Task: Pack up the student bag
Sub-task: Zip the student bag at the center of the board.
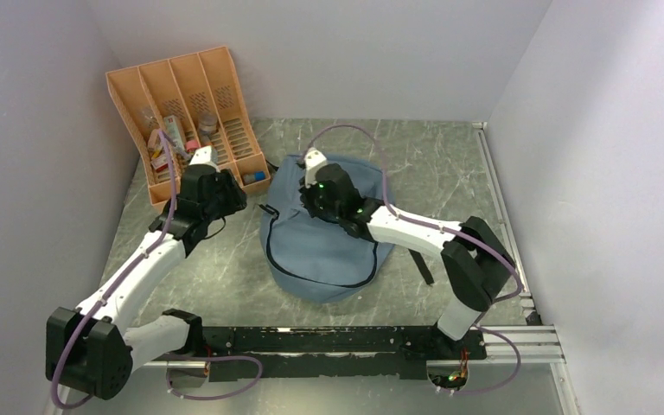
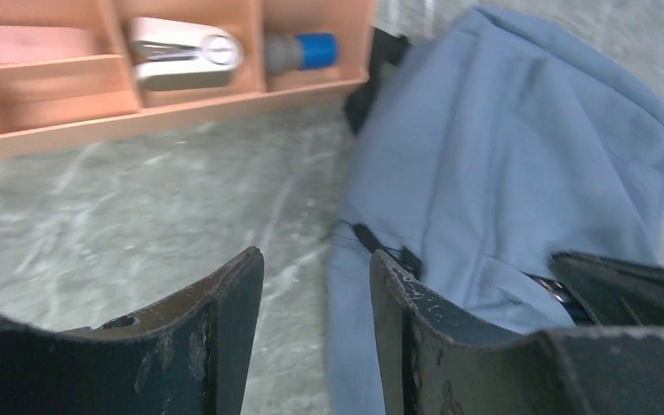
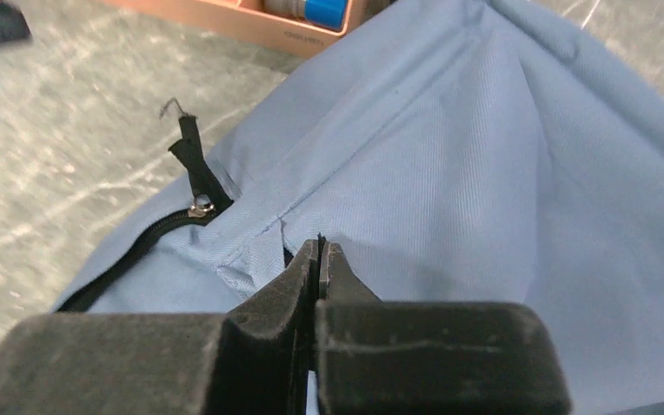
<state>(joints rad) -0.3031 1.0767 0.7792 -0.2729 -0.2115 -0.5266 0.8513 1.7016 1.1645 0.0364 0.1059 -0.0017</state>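
The student bag is lying flat on the grey marbled surface, in the middle of the overhead view and slightly right of centre. Its rounded end is pointing toward the bottom of the frame, and a dark zipper line is curving along its lower edge.

The right tool is reaching in from the right and coming down on the upper part of the bag. In its own camera the two fingers are pressing tightly together with no gap showing. The blue fabric is puckering into a small fold right at their tips, so the tool appears to be pinching the cloth. To the left of that fold, a metal zipper pull with a black tab is sitting at the end of a dark zipper, apart from the fingers.

The left tool is hovering at the upper left edge of the bag. Its fingers are standing partly apart and are holding nothing. Bare surface and the bag's edge are showing through the gap.

An orange organiser tray with several slots is leaning against the wall in the upper left of the overhead view. In the left wrist view, a silver-white item and a blue-capped item are lying in neighbouring compartments at the top of the frame.
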